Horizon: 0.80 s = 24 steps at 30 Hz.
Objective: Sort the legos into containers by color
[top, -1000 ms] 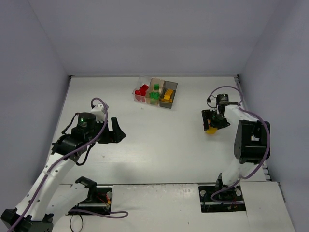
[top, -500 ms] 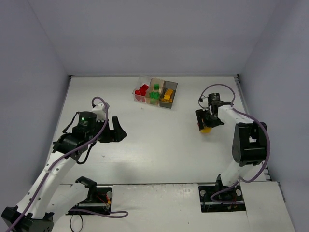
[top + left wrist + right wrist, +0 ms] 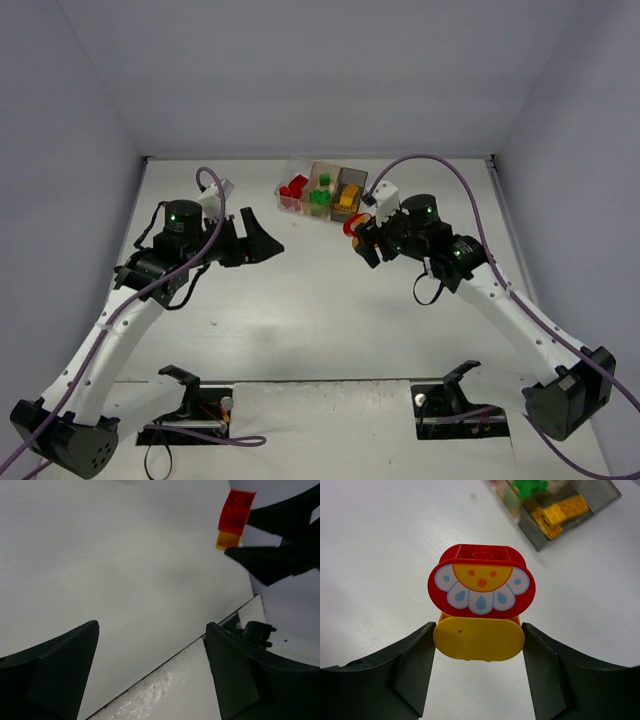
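Red on yellow, a two-brick stack (image 3: 480,605) sits pinched in the right gripper (image 3: 479,632), whose fingers bear on the yellow lower brick while the red upper one, printed with a flower-like face, stands above them. The gripper holds it off the table (image 3: 300,300), near the row of containers (image 3: 338,170) and closest to the dark grey box (image 3: 605,495), where yellow bricks (image 3: 560,512) lie. Next along, the orange-tinted box (image 3: 325,167) holds green pieces (image 3: 320,196) and the clear box (image 3: 296,166) holds red pieces (image 3: 293,187). The left gripper (image 3: 152,627) hangs spread wide with nothing in it, pointed toward the stack. Every other lego in view lies in a box of its own colour, so the sorting looks nearly done. What is left, as I judge it, is this one stack. It mixes two colours and probably has to be pulled apart, likely with both grippers, before each half goes to its box.
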Available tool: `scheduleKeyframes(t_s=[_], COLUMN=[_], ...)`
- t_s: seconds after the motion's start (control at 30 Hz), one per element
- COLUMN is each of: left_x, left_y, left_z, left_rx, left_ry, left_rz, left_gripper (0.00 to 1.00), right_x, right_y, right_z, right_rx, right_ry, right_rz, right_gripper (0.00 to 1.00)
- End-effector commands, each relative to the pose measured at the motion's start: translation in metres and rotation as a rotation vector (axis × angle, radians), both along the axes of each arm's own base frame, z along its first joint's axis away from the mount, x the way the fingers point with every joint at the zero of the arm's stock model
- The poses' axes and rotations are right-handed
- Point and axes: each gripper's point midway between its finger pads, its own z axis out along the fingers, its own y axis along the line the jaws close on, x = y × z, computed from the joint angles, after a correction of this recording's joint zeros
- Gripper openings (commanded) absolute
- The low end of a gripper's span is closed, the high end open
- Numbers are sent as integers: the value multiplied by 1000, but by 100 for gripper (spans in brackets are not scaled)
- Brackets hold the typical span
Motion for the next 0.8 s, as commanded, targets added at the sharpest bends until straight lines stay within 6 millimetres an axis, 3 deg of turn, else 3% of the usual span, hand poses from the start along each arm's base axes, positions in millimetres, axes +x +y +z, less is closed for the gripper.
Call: scheduleKeyframes(t_s=[0.0,0.1,0.3,0.53,0.77], left_x=[15,20,30,32,31], left_y=[-33,-49,-83,-124,-143], left_z=[68,84,96,80,63], left_rx=[-206,-260,-229,-180,-106], left_ry=[-117,-118,-148,-110,-106], left_rz=[-79,-112,-136,-182,-210], left_gripper=[81,82,84,84,84], right_x=[-13,-29,-43,-49,-53], right_y=[28,42,52,52,52], right_z=[28,39,44,49,51], right_rx=[86,127,140,146,160], right_ry=[-84,-108,-119,-135,-135], right_rz=[96,151,195,202,210], right_gripper=[0,0,1,1,1])
